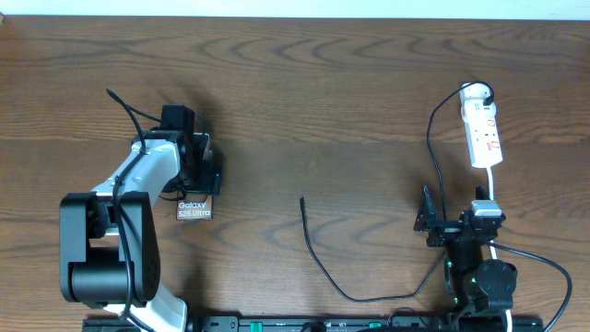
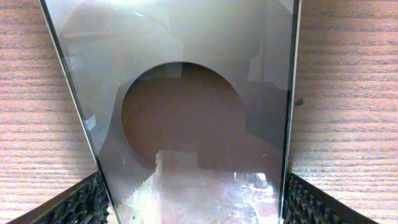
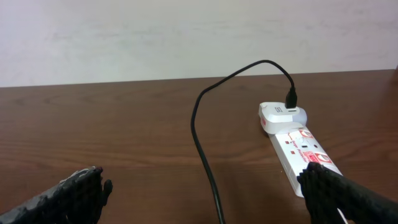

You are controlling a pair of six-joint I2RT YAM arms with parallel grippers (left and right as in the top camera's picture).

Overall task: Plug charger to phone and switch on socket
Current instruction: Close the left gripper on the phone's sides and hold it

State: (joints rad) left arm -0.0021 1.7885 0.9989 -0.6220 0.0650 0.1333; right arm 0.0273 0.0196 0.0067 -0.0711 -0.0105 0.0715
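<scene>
The phone (image 1: 194,208) lies on the table at the left, its "Galaxy S25 Ultra" lettering showing below my left gripper (image 1: 198,171). In the left wrist view the phone (image 2: 199,112) fills the frame, and my left gripper (image 2: 193,202) is shut on its two long edges. The charger (image 1: 318,263) runs from the socket's far end down and round to its free plug tip (image 1: 302,199) mid-table, apart from the phone. The socket (image 1: 484,129) lies at the back right. My right gripper (image 1: 454,214) is open just in front of it, and in its wrist view (image 3: 205,196) it straddles the charger cable (image 3: 202,143) with the socket (image 3: 298,149) at its right finger.
The socket's white cord (image 1: 494,184) runs back toward the right arm's base. A white adapter (image 3: 283,115) sits in the socket's far end with the charger in it. Thick black robot cables (image 1: 544,263) lie at the front right. A pale wall (image 3: 186,37) rises behind the table.
</scene>
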